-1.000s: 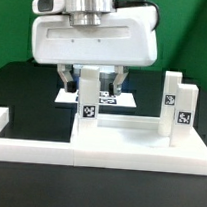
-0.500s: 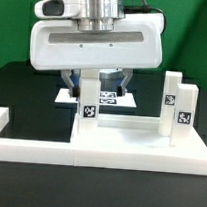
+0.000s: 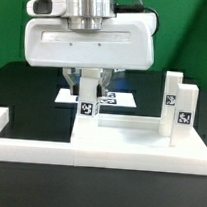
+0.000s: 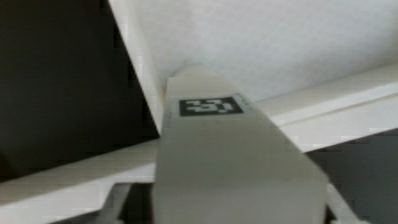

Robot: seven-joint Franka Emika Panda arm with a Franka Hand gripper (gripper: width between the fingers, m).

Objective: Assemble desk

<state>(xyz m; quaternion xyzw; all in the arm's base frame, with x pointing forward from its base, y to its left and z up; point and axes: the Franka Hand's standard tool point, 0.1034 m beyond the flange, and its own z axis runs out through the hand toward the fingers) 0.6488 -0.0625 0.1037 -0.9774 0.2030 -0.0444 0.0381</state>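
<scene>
Desk top (image 3: 139, 134): flat on the table, rim up. Leg (image 3: 88, 98), tagged: upright at its near left corner, between the fingers of the gripper (image 3: 89, 86), which appear closed on it. Second leg (image 3: 176, 105): standing beyond the gripper's side. Advice: keep the held leg plumb, press squarely, avoid tilting.

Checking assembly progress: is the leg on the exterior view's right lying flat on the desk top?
No, that right leg stands upright on the desk top, its tag facing the camera.
</scene>
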